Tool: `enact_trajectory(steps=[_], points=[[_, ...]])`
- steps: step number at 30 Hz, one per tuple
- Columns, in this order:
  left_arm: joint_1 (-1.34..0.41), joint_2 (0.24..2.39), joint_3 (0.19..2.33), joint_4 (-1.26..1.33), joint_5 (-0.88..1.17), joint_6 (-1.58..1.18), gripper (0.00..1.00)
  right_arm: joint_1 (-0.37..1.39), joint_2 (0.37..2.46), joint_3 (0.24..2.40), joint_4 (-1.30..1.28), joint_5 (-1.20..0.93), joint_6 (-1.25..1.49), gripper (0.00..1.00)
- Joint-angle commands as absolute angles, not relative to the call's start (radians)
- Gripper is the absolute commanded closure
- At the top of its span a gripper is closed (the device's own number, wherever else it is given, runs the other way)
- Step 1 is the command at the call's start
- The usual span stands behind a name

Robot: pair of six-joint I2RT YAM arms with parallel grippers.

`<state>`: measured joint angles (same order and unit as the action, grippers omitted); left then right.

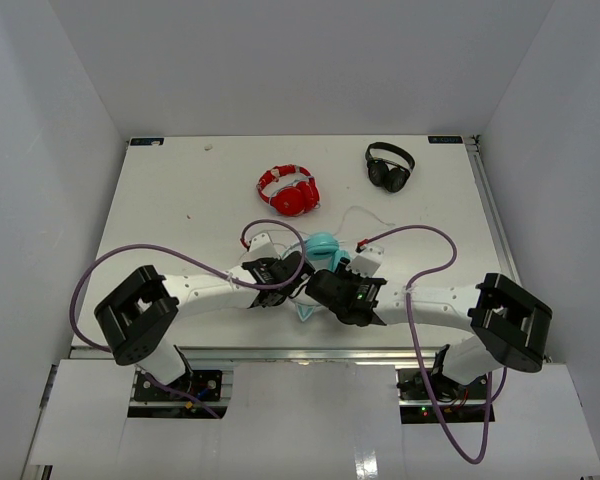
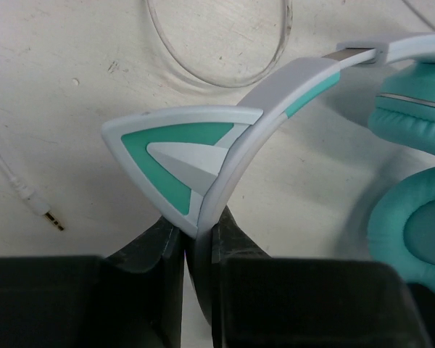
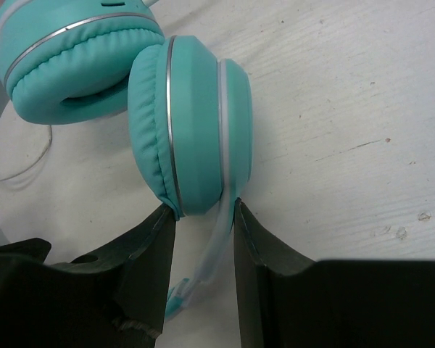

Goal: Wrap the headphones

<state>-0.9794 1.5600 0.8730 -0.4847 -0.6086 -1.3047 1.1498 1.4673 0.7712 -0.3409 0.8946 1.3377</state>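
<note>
Teal headphones [image 1: 323, 246] lie on the worktop [image 1: 180, 200] near its front edge, between the two wrists. The red headphones [image 1: 290, 190] and black headphones [image 1: 390, 167] sit well apart from them towards the back.

Left tool [image 2: 198, 228]: clenched on the pale headband [image 2: 290, 80], just under the cat-ear point [image 2: 177, 156]. The jaws are almost together with the band edge pinched between them.

Right tool [image 3: 203, 212]: grasping the lower rim of one ear cup [image 3: 192, 123]. Both fingertips touch it and the band's arm runs down between the jaws. The second cup [image 3: 72, 61] lies just beside the first.

The thin white cable [image 2: 217, 76] is loose on the worktop. One loop lies beyond the headband, and the jack plug [image 2: 47, 214] lies to the left of the cat ear, free of both tools.

My read is that this is the hold-and-position step. The cable is not yet wound.

How I would run it:
- Keep one tool as the anchor and free the other to pick up the cable near the plug.
- Hold the headband grip firm but not harder, as the band edge is thin and could twist out.
- Lay the turns round the band or the folded cups under light tension, so the cable neither kinks nor drags the headphones.
- Watch that the loose loop does not snag on the cat ear.
</note>
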Motion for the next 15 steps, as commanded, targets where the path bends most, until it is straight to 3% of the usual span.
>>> enact_trajectory(steps=[1, 4, 9, 12, 15], points=[[-0.988, 1.534, 0.9, -0.429, -0.591, -1.28, 0.97, 1.168, 1.468, 0.804, -0.273, 0.991, 1.366, 0.92], [-0.988, 1.499, 0.886, -0.422, -0.596, -1.263, 1.0, 1.172, 1.478, 0.824, -0.273, 0.979, 1.335, 0.85], [-0.988, 1.363, 0.855, -0.468, -0.707, -1.169, 1.0, 1.179, 1.442, 0.838, -0.236, 0.931, 1.114, 0.26], [-0.986, 1.228, 0.865, -0.555, -0.791, -1.096, 1.0, 1.178, 1.35, 0.802, -0.216, 0.916, 0.969, 0.14], [-0.984, 1.134, 0.905, -0.638, -0.824, -0.991, 1.0, 1.18, 1.247, 0.751, -0.174, 0.887, 0.799, 0.1]])
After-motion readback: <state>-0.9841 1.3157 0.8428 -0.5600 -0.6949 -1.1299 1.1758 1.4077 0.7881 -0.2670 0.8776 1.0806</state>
